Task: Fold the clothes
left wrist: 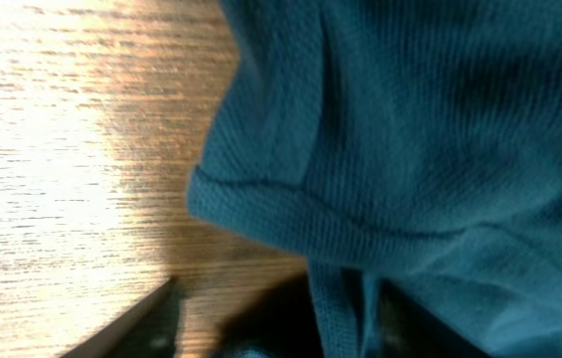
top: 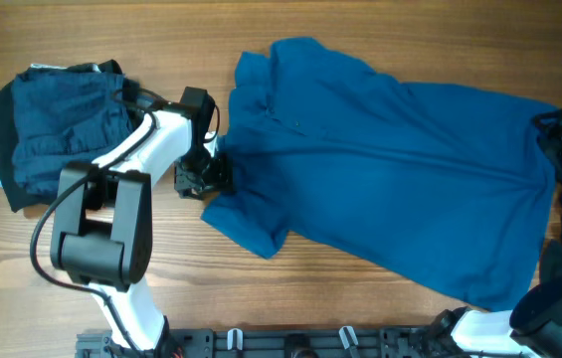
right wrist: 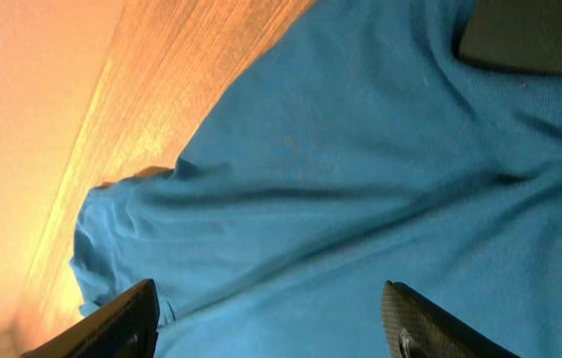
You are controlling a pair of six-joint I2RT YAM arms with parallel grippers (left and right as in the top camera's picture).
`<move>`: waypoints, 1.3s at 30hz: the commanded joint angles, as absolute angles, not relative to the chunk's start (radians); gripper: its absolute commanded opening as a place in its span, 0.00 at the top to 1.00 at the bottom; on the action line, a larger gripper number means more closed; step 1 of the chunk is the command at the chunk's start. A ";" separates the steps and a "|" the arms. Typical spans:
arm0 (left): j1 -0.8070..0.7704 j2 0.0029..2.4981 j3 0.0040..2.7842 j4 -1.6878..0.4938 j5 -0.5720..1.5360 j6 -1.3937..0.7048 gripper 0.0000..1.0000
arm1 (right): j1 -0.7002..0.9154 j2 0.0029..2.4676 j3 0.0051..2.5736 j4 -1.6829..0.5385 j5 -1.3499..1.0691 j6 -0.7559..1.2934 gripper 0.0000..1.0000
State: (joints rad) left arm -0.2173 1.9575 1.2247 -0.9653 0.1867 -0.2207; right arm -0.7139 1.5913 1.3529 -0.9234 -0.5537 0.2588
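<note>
Wooden table (top: 2, 298), light brown with visible grain, fills the overhead frame. Strong glare lies on its surface at the left of the left wrist view.

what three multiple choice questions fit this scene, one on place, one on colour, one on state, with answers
1. Where is the dark clothes pile relative to the polo shirt?
A on top of it
B to the robot's left of it
C to the robot's right of it

2. What colour is the polo shirt?
A red
B white
C medium blue

3. How does the polo shirt lie?
A spread open on the table
B folded into a small square
C rolled into a ball

Answers:
1 B, the overhead view shows the pile apart from it at the left end.
2 C, all three views show blue knit.
3 A, its body stretches across the wood with the collar showing.
</note>
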 commanded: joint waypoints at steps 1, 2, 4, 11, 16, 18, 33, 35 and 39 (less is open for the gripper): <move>-0.249 1.991 1.113 -0.929 0.248 -0.221 0.68 | -0.712 1.580 1.369 -0.933 -0.577 0.238 0.28; -0.253 1.991 1.105 -0.938 0.263 -0.221 0.86 | -0.712 1.580 1.369 -0.934 -0.577 0.237 0.28; -0.256 1.988 1.103 -0.978 0.304 -0.228 0.96 | -0.712 1.580 1.369 -0.936 -0.577 0.238 0.28; -0.255 1.885 1.103 -1.201 0.317 -0.367 0.96 | -0.712 1.580 1.368 -0.936 -0.577 0.235 0.28; -0.251 1.750 1.097 -1.378 0.239 -0.378 0.96 | -0.712 1.580 1.368 -0.936 -0.577 0.235 0.27; -0.250 1.685 1.085 -1.435 0.191 -0.405 0.96 | -0.712 1.580 1.368 -0.936 -0.577 0.234 0.27; -0.227 1.485 1.154 -1.361 0.233 -0.373 0.65 | -0.674 1.580 1.366 -0.920 -0.577 0.184 0.26; -0.229 1.485 1.210 -1.172 0.273 -0.328 0.59 | -0.632 1.580 1.366 -0.907 -0.577 0.157 0.26; -0.231 1.511 1.249 -0.691 0.276 -0.291 0.76 | -0.494 1.580 1.366 -0.897 -0.561 0.131 0.26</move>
